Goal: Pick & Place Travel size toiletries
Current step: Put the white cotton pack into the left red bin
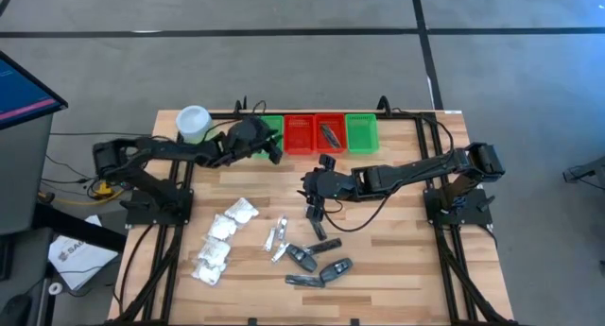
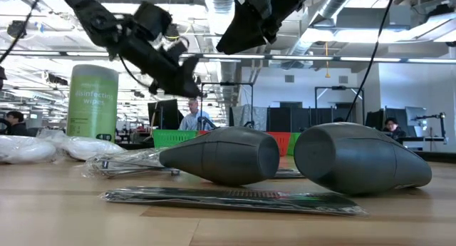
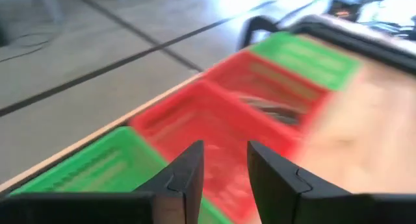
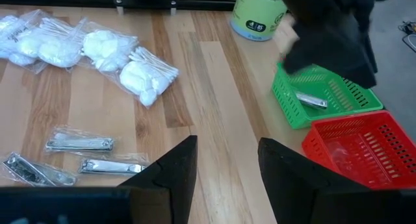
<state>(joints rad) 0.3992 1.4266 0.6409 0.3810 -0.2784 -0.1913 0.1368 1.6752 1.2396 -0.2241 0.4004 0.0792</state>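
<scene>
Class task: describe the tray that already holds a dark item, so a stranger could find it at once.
Look along the table's far edge, where four trays sit in a row. Counting from the pale green canister, take the third tray. It is red, and unlike the red tray beside it, a dark oblong piece lies inside.

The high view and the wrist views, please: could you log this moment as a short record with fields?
left gripper: open and empty, over the far-left green tray
right gripper: open and empty, above the table middle
trays: four in a row at the far edge, green, red, red, green
already placed: a silver clipper in the far-left green tray; a dark item in the second red tray
still on table: white packets, silver clippers, dark oblong pieces
canister: upright beside the trays
</scene>
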